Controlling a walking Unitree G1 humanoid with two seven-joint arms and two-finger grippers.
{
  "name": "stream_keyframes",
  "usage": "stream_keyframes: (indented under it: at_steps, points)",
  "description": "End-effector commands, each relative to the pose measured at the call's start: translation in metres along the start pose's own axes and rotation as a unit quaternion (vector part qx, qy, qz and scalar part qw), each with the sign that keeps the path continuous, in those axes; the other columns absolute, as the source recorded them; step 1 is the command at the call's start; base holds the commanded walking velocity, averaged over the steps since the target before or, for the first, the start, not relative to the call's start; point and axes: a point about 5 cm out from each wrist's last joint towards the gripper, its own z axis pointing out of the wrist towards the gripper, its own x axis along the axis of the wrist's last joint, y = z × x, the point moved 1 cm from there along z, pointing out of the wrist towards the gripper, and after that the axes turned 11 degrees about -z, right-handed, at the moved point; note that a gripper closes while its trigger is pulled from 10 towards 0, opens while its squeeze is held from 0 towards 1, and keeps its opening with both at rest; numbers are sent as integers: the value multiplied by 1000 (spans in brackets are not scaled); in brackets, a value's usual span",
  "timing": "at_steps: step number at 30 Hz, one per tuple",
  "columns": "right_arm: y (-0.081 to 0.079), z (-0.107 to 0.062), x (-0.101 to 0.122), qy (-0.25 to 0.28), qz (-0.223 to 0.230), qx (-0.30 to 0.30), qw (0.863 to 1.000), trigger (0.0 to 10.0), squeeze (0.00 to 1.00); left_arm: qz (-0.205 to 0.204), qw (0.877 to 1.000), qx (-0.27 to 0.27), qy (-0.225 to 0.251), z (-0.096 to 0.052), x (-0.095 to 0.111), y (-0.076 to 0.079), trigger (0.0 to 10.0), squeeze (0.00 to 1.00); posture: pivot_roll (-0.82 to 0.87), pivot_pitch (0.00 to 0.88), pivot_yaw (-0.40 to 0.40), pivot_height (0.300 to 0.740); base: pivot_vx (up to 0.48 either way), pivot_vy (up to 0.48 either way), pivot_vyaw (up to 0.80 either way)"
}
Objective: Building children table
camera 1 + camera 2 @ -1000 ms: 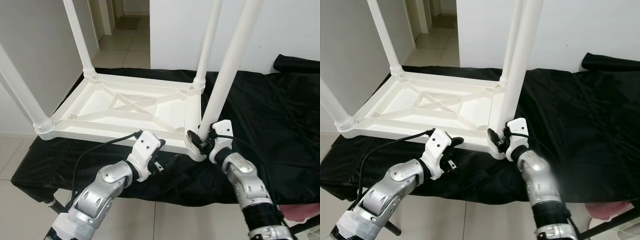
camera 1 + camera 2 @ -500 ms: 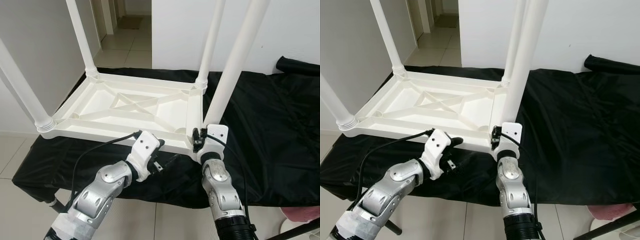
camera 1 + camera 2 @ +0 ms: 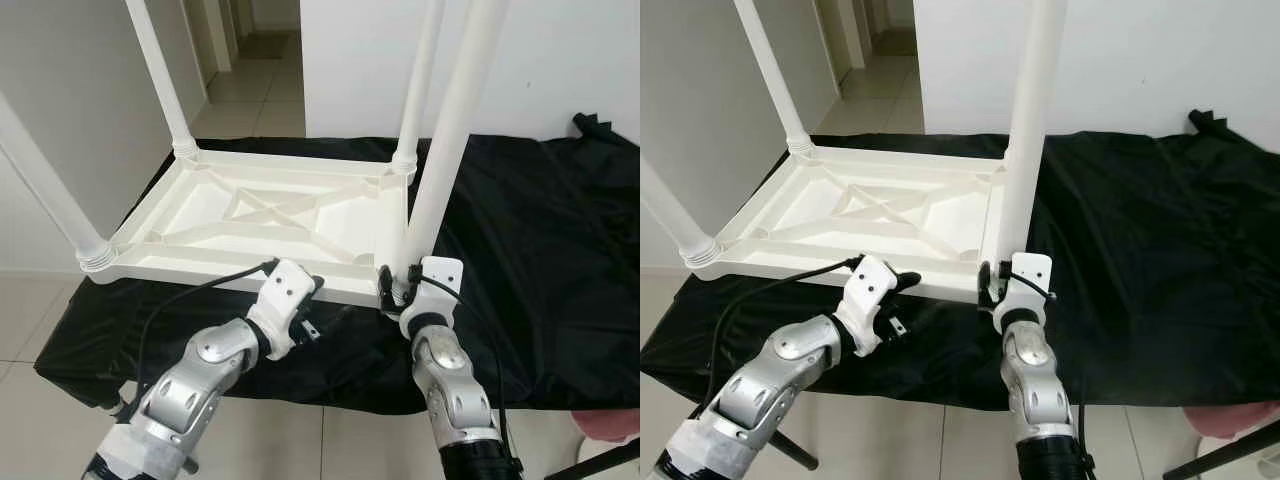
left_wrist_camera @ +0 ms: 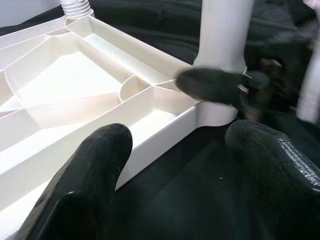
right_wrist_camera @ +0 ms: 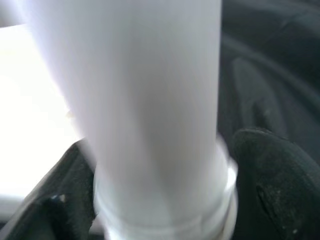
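Tabletop (image 3: 270,215): inverted on black cloth (image 3: 540,240), three legs seated. Left gripper (image 3: 305,318): released, at near edge. Fourth leg (image 3: 440,160): at near-right corner socket, grasped at base by right gripper (image 3: 395,290). Step judged: seating last leg; next, pressing or twisting home. No writing legible.

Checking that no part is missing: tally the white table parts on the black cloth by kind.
Table legs, standing upright: 4 (far left, near left, far right, near right, held in the right gripper)
Upturned tabletop: 1
Total: 5
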Motion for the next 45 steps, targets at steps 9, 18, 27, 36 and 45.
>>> stream_keyframes:
  at_steps: [9,18,27,36,45]
  points:
    - [9,2,21,68,-20,102,992,10000,0,4,1000,-1,1,-4,0,-5,10000,0,-3,10,46,740,0,0,0]
    - [21,17,34,94,-42,149,983,10000,0,2,1000,3,8,-4,-1,-1,10000,0,16,0,8,740,0,0,0]
    - [17,27,36,103,-80,235,963,10000,0,0,1000,3,14,-4,0,2,10000,0,40,0,-5,740,0,0,0]
    - [20,33,28,84,-104,268,954,0,0,1,1000,11,15,-6,0,2,10000,0,70,0,-18,740,0,0,0]
    - [22,33,21,74,-95,274,954,0,0,1,1000,17,13,-11,-1,0,10000,0,79,0,-17,740,0,0,0]
